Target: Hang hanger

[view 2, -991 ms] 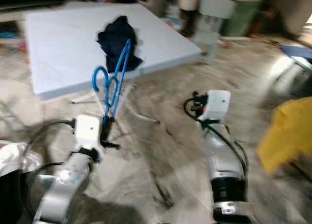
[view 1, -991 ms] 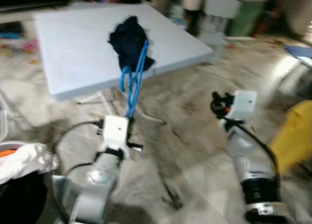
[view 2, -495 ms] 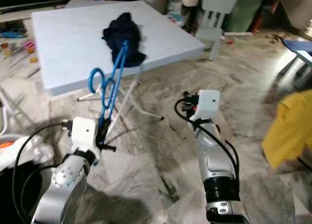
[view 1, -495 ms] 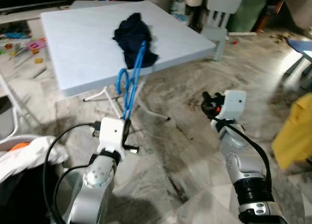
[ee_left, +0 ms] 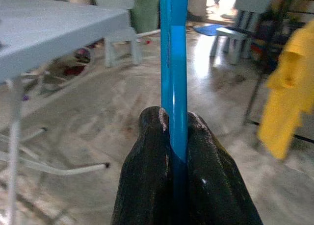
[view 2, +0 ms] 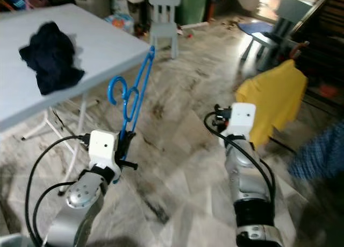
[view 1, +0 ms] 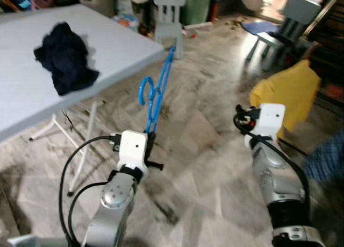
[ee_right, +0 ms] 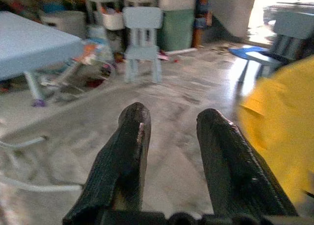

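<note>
A blue plastic hanger (view 1: 156, 91) stands upright over the marble floor, its hook (view 1: 144, 91) pointing to my left. My left gripper (view 1: 150, 136) is shut on the hanger's lower bar. In the left wrist view both black fingers (ee_left: 149, 151) pinch the blue bar (ee_left: 174, 63). My right gripper (view 1: 240, 118) is raised at the right, apart from the hanger. It is open in the right wrist view, nothing between its fingers (ee_right: 128, 137). A yellow garment (view 1: 285, 88) hangs on a dark rack at the right.
A pale folding table (view 1: 113, 40) stands at the left with a dark crumpled cloth (view 1: 63, 56) on it; its white legs (view 1: 83, 145) reach the floor near my left arm. Small chairs (view 1: 166, 13) (view 1: 285, 21) and storage bins stand at the back. Something blue (view 1: 325, 161) is blurred at the right edge.
The camera has turned right: the table has slid to the left and the yellow garment has come nearer the middle. Both arms have turned right with the camera and the left gripper still holds the hanger.
</note>
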Tool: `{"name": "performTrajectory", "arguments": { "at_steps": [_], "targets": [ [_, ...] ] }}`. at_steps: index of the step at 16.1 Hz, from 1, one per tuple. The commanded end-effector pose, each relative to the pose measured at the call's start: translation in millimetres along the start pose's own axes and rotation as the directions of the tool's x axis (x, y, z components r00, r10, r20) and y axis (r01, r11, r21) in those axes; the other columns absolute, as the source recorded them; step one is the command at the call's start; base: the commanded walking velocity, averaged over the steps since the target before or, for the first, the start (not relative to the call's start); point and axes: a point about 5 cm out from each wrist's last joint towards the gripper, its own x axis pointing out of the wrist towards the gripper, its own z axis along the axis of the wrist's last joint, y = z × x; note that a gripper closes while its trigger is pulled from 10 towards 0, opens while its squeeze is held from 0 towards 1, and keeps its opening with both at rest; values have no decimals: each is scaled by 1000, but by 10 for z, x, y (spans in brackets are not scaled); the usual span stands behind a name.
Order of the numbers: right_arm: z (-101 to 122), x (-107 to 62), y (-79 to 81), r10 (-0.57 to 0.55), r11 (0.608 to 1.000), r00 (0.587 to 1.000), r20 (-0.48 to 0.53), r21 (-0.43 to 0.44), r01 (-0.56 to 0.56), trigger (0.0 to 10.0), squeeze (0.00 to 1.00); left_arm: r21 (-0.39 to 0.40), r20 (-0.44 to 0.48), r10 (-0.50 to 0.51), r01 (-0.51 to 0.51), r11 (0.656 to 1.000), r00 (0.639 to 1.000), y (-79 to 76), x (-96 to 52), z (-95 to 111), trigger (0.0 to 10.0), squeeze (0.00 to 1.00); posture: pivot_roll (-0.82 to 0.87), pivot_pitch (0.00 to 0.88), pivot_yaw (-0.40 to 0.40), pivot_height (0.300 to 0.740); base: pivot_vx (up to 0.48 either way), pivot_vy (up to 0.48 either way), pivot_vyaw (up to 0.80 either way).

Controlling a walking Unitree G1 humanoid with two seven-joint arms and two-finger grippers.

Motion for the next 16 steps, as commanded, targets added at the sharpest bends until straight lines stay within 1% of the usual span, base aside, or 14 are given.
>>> {"name": "performTrajectory", "arguments": {
  "at_steps": [1, 3, 4, 5, 11, 16],
  "targets": [
    [50, 28, 66, 28, 1000, 1000, 12, 7, -28, 10000, 1000, -1, 3, 15, -15, 1000, 1000, 39, -21, 3, 10000, 0, 114, 93, -59, 740, 345, 0, 0],
    [46, 27, 73, 32, 999, 999, 9, 8, -32, 10000, 1000, -8, 1, 17, -17, 1000, 1000, 40, -22, -1, 10000, 0, 114, 94, -59, 740, 324, 150, 0],
    [37, 25, 79, 35, 999, 999, 3, 7, -35, 10000, 902, -13, -11, 20, -20, 1000, 1000, 43, -22, -14, 10000, 0, 115, 94, -59, 740, 0, 416, 0],
    [28, 23, 84, 38, 999, 999, -3, 7, -38, 10000, 0, -19, -14, 17, -18, 1000, 1000, 40, -22, -20, 10000, 0, 115, 94, -59, 740, 0, 454, 0],
    [10, 21, 106, 51, 999, 999, -13, 18, -50, 10000, 0, -37, -20, -23, 23, 999, 1000, -3, -20, -23, 10000, 0, 115, 93, -59, 740, 0, 455, 0],
    [6, 24, 112, 48, 999, 999, -16, 19, -48, 10000, 0, -31, -33, -59, 58, 998, 998, -42, -18, -35, 10000, 0, 116, 93, -58, 740, 0, 465, 0]
  ]
}}
